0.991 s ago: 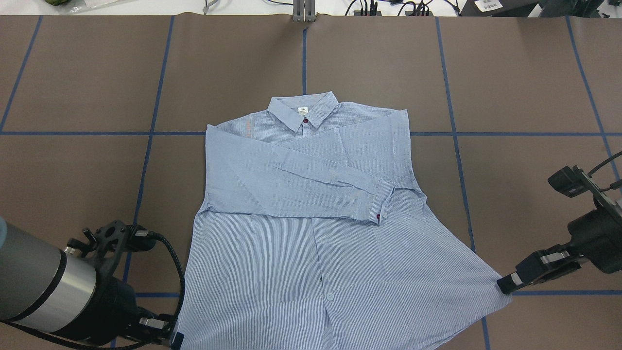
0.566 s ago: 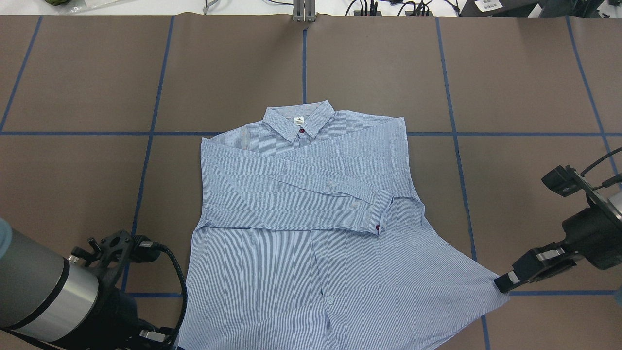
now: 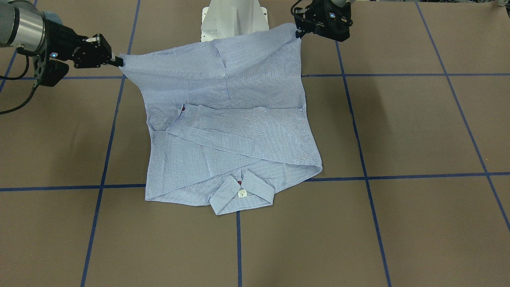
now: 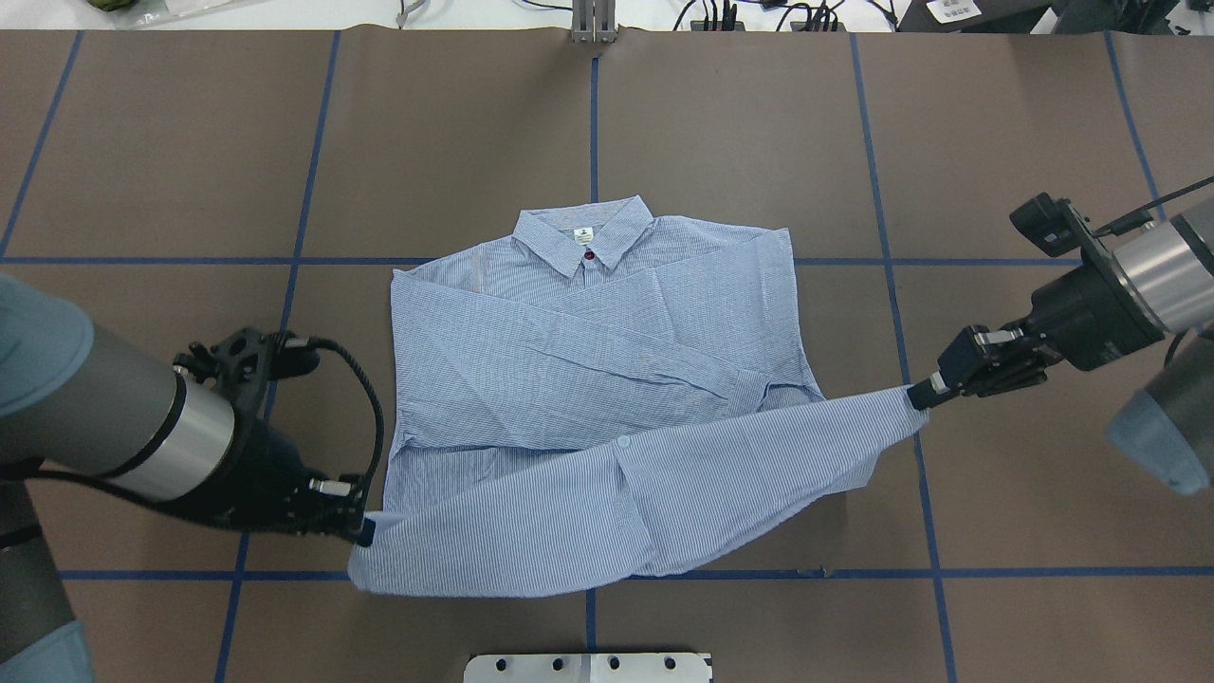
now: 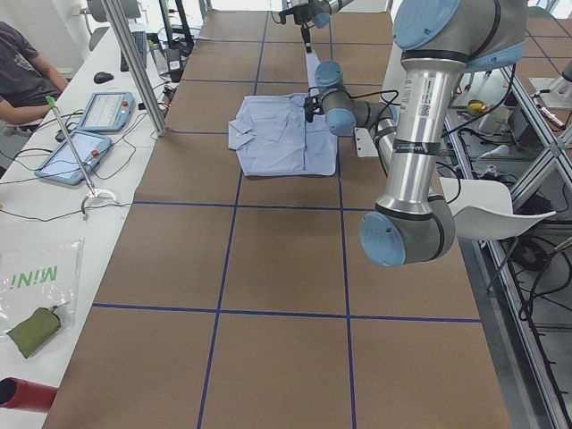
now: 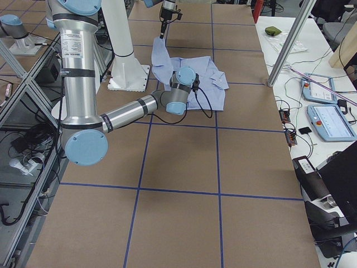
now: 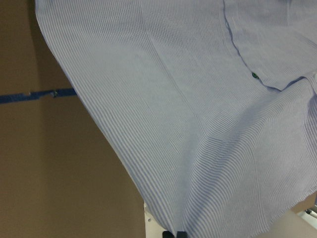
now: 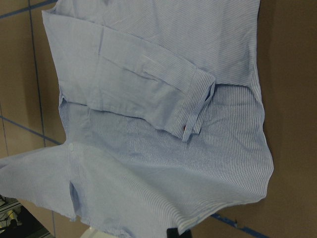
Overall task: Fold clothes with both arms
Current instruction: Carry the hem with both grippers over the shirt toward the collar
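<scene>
At the lower left of the overhead view the left gripper (image 4: pixel 364 531) is closed on one hem corner of the shirt (image 4: pixel 588 313). At mid right the right gripper (image 4: pixel 922 395) looks pinched on the other corner, though its tips show small. The hem (image 4: pixel 616 503) hangs between them above the table (image 4: pixel 759 123); farther up, at frame centre, the rest lies flat, a sleeve (image 4: pixel 569 346) across the chest, the collar (image 4: pixel 583 232) farthest.
</scene>
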Controlling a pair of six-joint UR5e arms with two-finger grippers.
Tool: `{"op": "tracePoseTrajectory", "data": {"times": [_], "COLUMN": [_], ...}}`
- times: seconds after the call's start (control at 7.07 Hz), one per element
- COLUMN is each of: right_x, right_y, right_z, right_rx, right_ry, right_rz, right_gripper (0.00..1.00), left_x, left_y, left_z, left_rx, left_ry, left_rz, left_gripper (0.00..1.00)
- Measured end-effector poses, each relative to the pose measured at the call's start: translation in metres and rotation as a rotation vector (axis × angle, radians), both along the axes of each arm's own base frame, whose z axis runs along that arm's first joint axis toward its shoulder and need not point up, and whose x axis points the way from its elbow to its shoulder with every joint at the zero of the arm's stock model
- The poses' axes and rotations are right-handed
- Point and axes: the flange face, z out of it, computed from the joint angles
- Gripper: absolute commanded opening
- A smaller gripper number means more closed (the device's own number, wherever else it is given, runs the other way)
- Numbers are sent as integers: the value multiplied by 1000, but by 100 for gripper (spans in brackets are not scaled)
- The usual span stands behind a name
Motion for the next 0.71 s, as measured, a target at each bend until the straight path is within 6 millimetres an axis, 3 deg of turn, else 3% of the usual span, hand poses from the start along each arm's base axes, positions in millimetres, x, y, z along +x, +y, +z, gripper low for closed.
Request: {"op": "tracePoseTrajectory", "data": {"times": [0.42, 0.71], "right_x": [-25, -41], "right_y": [-78, -123], "right_z": [4, 0], "right_rx": [-16, -23], "right_ry": [32, 53], "right_rz": [96, 150], "right_gripper": [0, 0], "left_x": [4, 17], "left_y": [-97, -149], "left_z": [18, 31], "left_rx": [6, -4], "left_ry": [-52, -69], "left_rz": [-130, -183], "left_gripper": [0, 0]}}
